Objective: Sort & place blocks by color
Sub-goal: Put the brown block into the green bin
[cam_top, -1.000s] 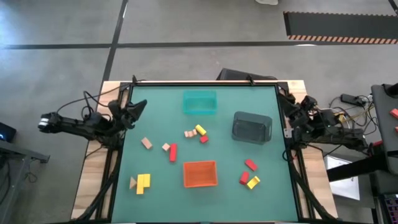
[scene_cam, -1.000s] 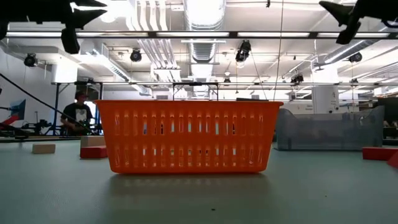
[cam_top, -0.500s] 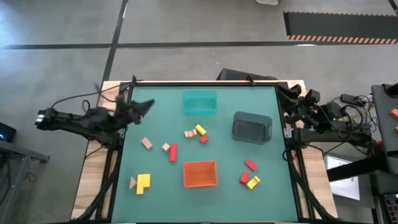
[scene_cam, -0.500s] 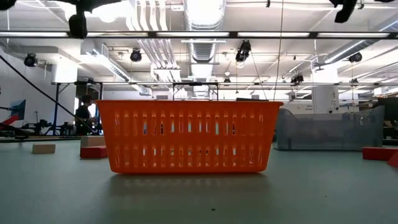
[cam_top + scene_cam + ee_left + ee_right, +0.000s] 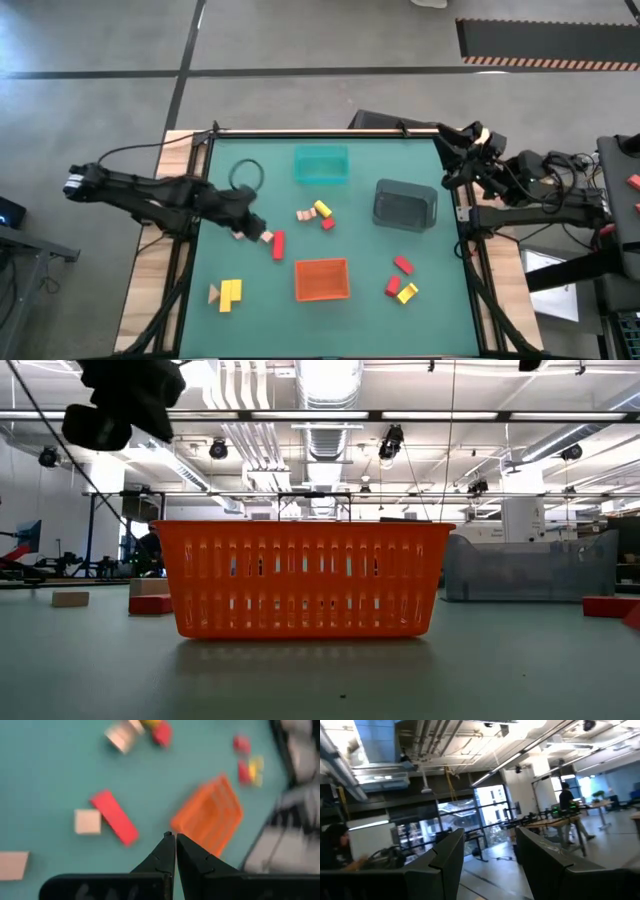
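Left gripper (image 5: 175, 836) over bench (image 5: 250, 320), jaws together, above red bar (image 5: 113, 817) and tan cube (image 5: 87, 821). Right gripper (image 5: 452, 135) at far corner, jaws apart.

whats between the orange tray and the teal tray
In the high view, a cluster of tan, yellow and red blocks lies between the orange tray and teal tray.
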`<state>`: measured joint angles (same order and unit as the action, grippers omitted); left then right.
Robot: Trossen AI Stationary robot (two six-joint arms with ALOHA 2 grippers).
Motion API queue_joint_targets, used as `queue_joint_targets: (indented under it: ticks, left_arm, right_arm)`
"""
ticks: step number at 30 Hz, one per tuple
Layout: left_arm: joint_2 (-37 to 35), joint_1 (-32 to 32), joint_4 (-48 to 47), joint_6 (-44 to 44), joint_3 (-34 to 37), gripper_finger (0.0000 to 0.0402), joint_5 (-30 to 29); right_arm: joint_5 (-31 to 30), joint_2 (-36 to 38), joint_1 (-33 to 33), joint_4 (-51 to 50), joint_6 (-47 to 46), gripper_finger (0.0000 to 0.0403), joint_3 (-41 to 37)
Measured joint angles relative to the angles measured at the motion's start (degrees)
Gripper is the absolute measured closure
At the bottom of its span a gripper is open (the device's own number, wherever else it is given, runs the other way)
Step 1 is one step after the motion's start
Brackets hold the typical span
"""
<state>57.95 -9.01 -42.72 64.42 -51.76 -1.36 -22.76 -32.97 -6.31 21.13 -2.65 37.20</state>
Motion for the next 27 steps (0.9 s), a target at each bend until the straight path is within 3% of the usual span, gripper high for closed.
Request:
queue_joint_targets:
  ticks: [4,15,20,27]
  left_arm:
    - [5.8,-0.1,0.2,-12.2,-1.0,0.0401,8.4]
    - [13.0,-0.3,0.3,-30.0,0.3,0.0394,8.8]
    - [13.3,-0.3,0.4,-32.9,2.4,0.0342,7.9]
    - [13.3,-0.3,2.1,-33.3,6.6,0.0255,0.6]
  right_arm:
    - [-1.3,-1.8,0.0,-0.7,2.6,0.0232,1.7]
    - [-1.3,-3.2,0.0,-1.2,2.1,0.0232,2.7]
    - [-1.3,-3.1,0.0,-1.2,2.6,0.0232,2.7]
    - [-1.3,-3.3,0.0,-1.9,2.7,0.0232,2.7]
